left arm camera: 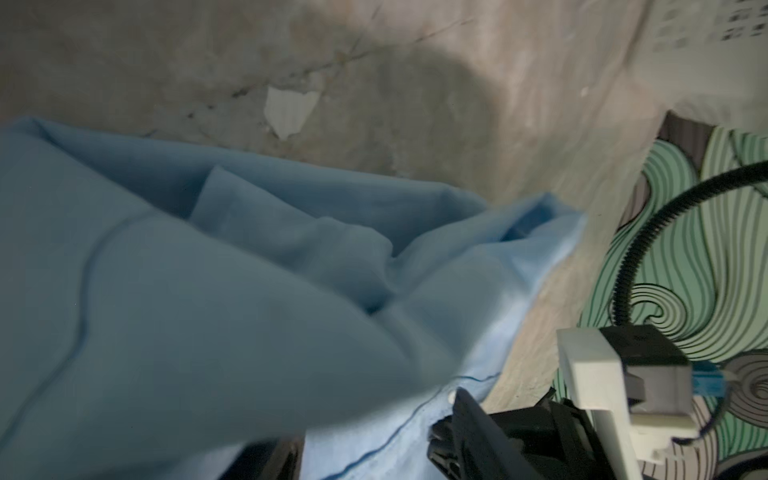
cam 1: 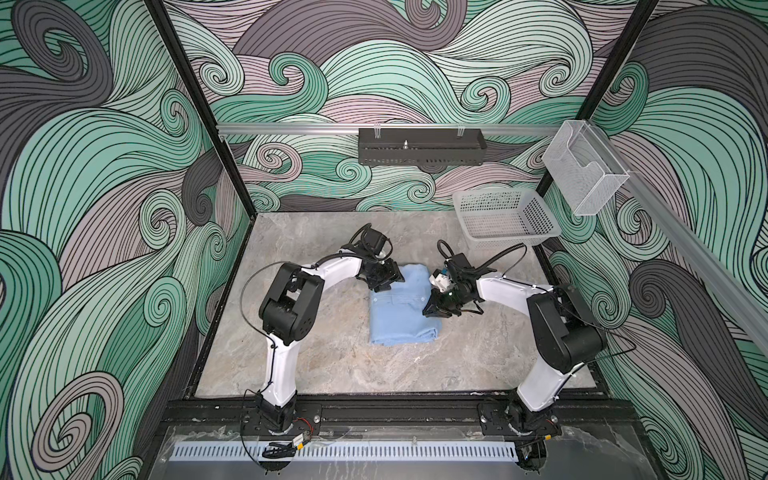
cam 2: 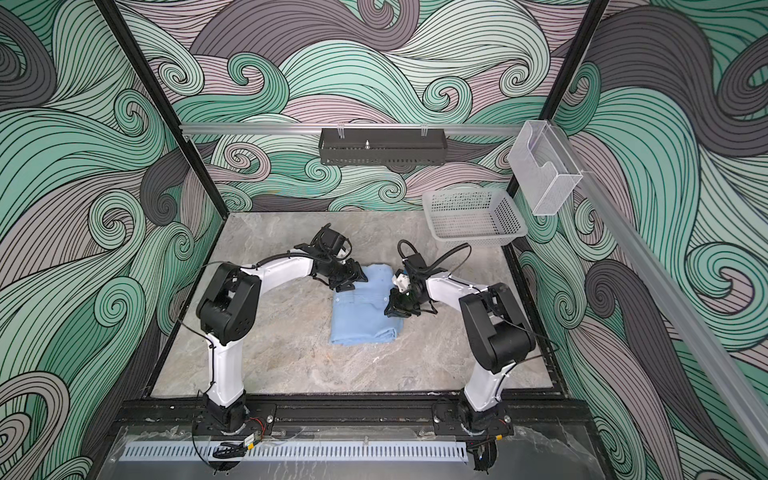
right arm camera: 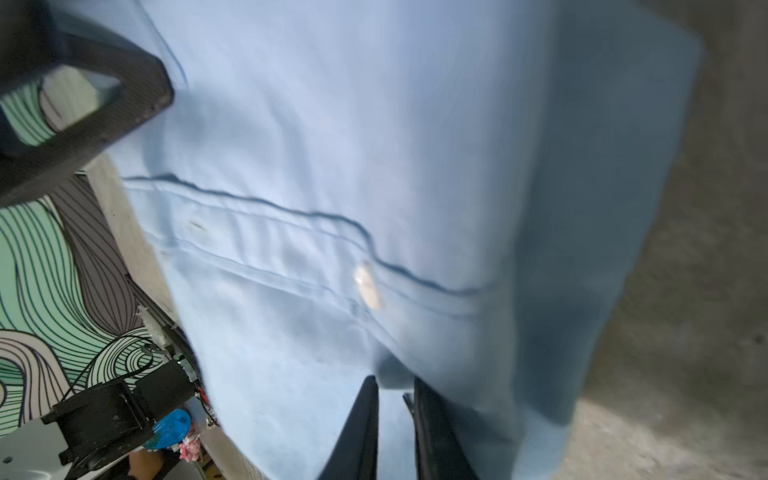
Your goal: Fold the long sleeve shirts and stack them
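Left pincer point(cam 1: 388, 279) is spread. It sits right on the shirt's 11 o'clock corner with loose cloth bunched between its fingers, and as far as I can see nothing is clamped. Right pincer point(cam 1: 432, 309) has its fingers nearly pressed together with only a slit between them, tips down on the fabric at the shirt's 3 o'clock edge. Honestly can't tell if it's nipping a layer or just resting there. So from the left one the light blue shirt point(cam 1: 399, 316) runs off toward 5 o'clock, and from the right one it's all at 9. The shirt sits roughly mid-worktop point(cam 1: 316, 357), folded into a fat rectangle with the button point(right arm camera: 368, 286) strip showing on top. To me the fold looks basically done and this is the tidy-and-let-go bit. I'd lift the left one straight up so it doesn't drag that corner open, and keep the right one pinning its edge meanwhile, since thin cloth like this probably springs back. The perforated basket point(cam 1: 513, 242) is way off at 2 o'clock, well apart.
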Robot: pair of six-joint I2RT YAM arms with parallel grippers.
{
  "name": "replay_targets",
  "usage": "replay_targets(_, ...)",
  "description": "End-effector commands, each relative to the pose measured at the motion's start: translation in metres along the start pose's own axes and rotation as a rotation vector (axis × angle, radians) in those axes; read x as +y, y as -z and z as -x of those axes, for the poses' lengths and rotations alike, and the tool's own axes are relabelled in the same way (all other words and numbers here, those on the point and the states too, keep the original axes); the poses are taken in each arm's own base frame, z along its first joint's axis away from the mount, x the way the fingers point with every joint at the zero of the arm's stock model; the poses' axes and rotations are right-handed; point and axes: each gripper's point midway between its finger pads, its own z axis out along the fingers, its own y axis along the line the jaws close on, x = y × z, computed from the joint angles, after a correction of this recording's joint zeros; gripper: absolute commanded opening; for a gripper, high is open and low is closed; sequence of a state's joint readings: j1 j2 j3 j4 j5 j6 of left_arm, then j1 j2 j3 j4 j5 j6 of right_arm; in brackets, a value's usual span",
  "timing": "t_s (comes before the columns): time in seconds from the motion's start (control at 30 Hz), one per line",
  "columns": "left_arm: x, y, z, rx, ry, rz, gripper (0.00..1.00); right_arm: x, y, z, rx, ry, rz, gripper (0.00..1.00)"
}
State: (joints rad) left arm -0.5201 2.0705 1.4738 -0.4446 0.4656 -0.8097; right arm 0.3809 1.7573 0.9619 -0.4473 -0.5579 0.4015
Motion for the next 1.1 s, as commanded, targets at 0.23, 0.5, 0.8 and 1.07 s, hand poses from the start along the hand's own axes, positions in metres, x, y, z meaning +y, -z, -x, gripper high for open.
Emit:
replay_targets(0.23, 0.029, -0.017, -0.011, 0.112, 0.033, 0.042, 0.60, -0.017, -0.007, -0.014, 0.059, -0.016, -0.054, 0.20)
replay_targets(0.5, -0.029, 0.059, -0.015, -0.006, -0.084, -0.089, 0.64, 0.054, 0.038, -0.018, -0.057, 0.128, 0.066, 0.33)
replay_targets(0.8, -0.023, 0.070, -0.044, 0.023, -0.059, -0.124, 0.65, 0.017, -0.006, -0.060, 0.059, -0.023, 0.036, 0.26)
replay_targets(1.07, 0.012, 0.021, -0.066, 0.188, 0.040, -0.087, 0.63, -0.008, -0.011, -0.069, 0.096, -0.082, -0.046, 0.27)
